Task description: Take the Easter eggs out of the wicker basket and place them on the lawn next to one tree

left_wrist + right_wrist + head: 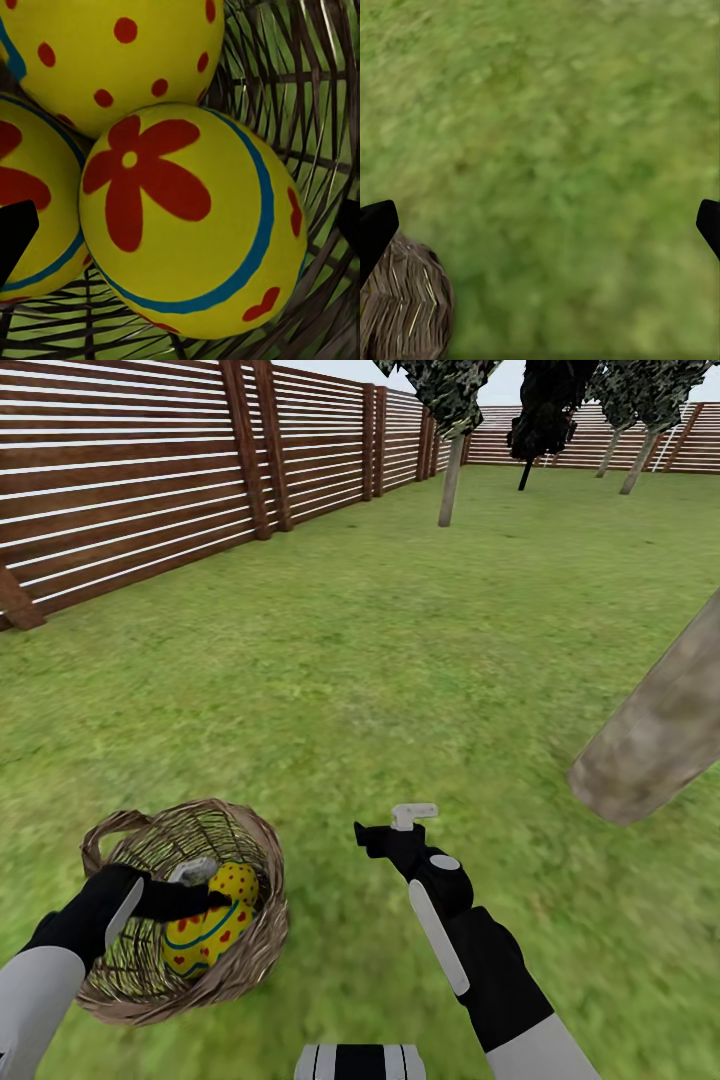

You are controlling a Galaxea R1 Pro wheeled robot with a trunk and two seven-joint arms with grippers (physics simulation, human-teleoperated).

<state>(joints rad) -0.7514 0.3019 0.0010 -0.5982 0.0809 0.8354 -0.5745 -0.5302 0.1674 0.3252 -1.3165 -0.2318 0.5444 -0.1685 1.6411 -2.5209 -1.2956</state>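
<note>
Three eggs (191, 225) in basket (245, 960) on lawn (400, 660); left claw (205, 885) spread, poised directly over flowered egg (nearer arm by far); right claw (385, 830) spread, empty, beside basket; trunk (660, 730) ahead-right.

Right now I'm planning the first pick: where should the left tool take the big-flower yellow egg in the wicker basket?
Grip the yellow egg with the large red flower across its widest middle, coming straight down through the open top of the tan wicker basket. It lies uppermost and nearest the left tool; two more eggs crowd one side, so set the fingers along the freer sides.
</note>
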